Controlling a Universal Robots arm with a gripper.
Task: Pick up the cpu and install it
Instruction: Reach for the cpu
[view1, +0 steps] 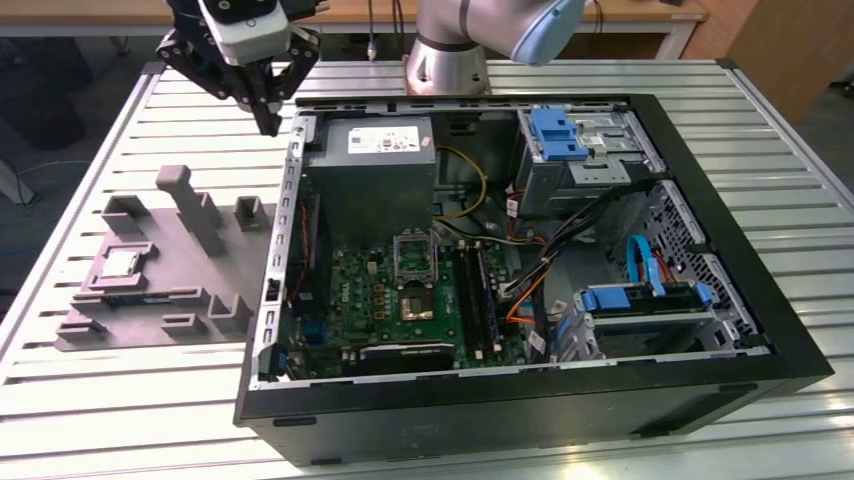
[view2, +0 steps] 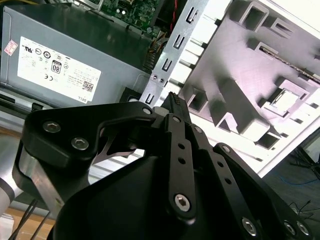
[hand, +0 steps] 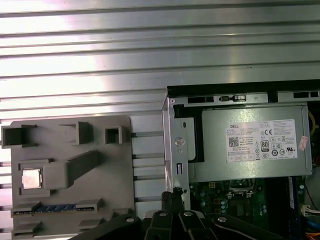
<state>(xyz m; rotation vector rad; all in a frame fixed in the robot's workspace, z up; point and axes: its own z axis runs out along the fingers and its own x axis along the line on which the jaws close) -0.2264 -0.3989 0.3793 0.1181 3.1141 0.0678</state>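
Observation:
The cpu (view1: 120, 263), a small silvery square chip, lies flat in a square pocket of the grey moulded tray (view1: 160, 310) on the exterior view's left. It also shows as the cpu (hand: 31, 178) in the first wrist view and the cpu (view2: 285, 102) in the second. My gripper (view1: 272, 122) hangs above the table by the open computer case's far left corner, well away from the chip. Its fingers (view2: 174, 98) are shut together with nothing between them. The dark silver-framed socket (view1: 414, 256) sits on the green board inside the case.
The open black computer case (view1: 747, 300) fills the middle and the exterior view's right. A grey power supply box (view1: 378, 170) with a white label stands at its far end, near the gripper. Cables and blue drive brackets (view1: 641, 295) crowd the case's right side. The slatted metal table (view1: 134, 400) carries everything.

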